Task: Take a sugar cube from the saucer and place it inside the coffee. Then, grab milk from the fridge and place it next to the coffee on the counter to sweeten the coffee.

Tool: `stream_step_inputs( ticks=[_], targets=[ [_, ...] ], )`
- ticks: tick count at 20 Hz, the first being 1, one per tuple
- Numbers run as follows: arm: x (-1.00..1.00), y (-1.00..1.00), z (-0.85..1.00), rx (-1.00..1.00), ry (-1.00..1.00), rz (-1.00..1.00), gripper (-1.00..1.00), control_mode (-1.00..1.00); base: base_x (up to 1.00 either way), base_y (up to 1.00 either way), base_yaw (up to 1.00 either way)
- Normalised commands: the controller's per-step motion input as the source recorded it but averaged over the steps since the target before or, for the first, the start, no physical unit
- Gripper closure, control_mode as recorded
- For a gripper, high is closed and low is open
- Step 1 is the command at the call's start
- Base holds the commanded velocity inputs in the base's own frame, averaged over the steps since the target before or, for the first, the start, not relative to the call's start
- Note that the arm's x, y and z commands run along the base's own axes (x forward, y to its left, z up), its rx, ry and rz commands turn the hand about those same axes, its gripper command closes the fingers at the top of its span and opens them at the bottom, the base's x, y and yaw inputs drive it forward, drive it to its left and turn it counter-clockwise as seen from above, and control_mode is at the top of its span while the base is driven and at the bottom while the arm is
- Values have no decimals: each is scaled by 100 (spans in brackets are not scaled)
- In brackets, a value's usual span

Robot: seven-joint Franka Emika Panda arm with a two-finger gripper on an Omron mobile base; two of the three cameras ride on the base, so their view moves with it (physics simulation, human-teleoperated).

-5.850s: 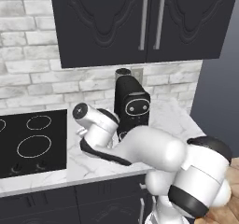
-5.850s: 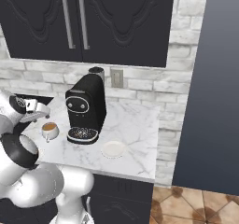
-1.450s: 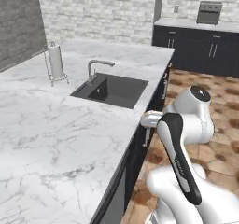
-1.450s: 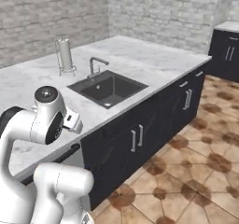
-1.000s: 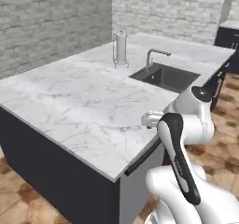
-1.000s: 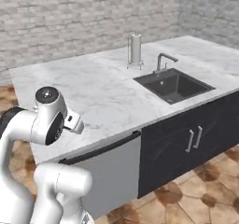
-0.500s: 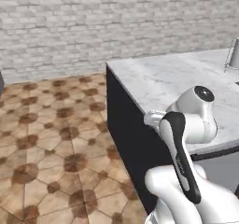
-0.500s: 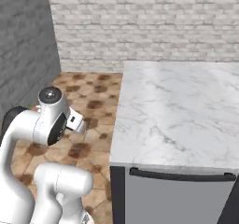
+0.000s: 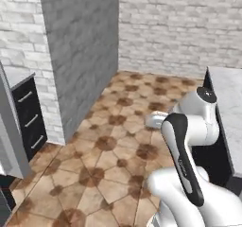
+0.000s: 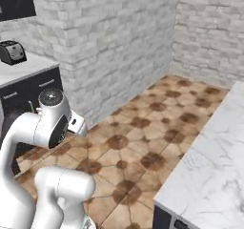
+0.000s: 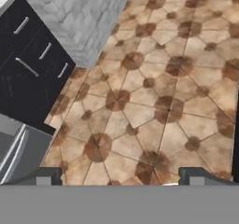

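My gripper [image 11: 122, 178] is open, its two dark fingertips [image 11: 45, 176] wide apart with nothing between them. It hangs over brown tiled floor, on the folded arm's hand [image 9: 154, 120], low in front of the base. A silver-grey panel with a long handle, the fridge [image 11: 18, 148], lies at the lower left of the hand view. The same fridge [image 9: 10, 126] shows at the left edge of the left base view. The sugar cube, saucer, coffee, milk and the counter they stand on are out of view.
Black drawer cabinets [image 11: 28, 73] stand beside the fridge, against a grey wall block [image 9: 80, 56]. A marble island top [image 10: 209, 166] runs along the right. A toaster [image 10: 12, 52] sits on a far white worktop at the left. Open tiled floor [image 9: 118, 141] lies ahead.
The whole picture has swung as the base turned: the island has slid off to the right, and the floor, the brick corner, the black cabinets and the fridge have come in. The arm stays folded.
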Motion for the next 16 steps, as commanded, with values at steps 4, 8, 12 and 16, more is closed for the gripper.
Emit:
stream_step_inputs(
  ticks=[4,8,12,16],
  targets=[
    [0,0,0,0,0,0,-100,100,1,19,83],
    [0,0,0,0,0,0,-100,100,14,30,75],
    [0,0,0,0,0,0,-100,100,30,48,64],
    [0,0,0,0,0,0,-100,100,40,59,56]
  ],
)
